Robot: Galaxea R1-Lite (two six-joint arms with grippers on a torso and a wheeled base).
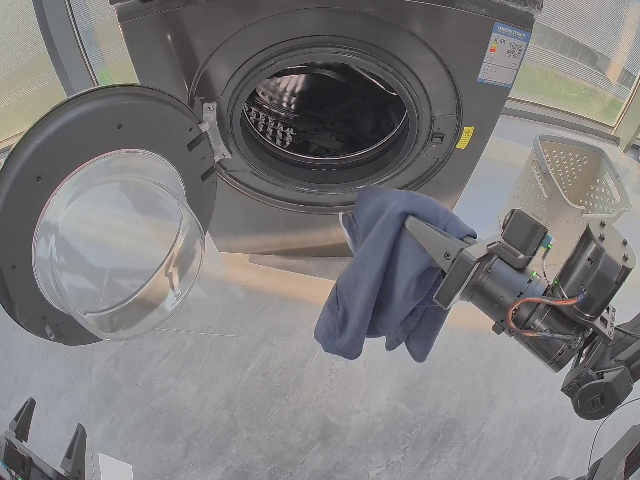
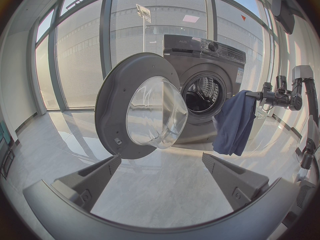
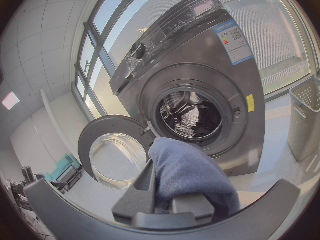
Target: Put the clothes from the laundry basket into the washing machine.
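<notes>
The right arm's dark grey tool (image 1: 419, 229) comes in from 4 o'clock and points toward 10 o'clock, its fingers clamped on a hanging dark blue fabric garment (image 1: 380, 281). The left arm's dark grey tool (image 1: 52, 420) sits low at 7 o'clock, with its fingers spread and pointing toward 12.

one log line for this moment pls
right hand: shut on blue garment, before washing machine opening | door: open | left hand: open, low | laundry basket: right of machine

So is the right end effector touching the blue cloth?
Touching. The right wrist view shows the blue cloth pinched inside the right end effector.
</notes>
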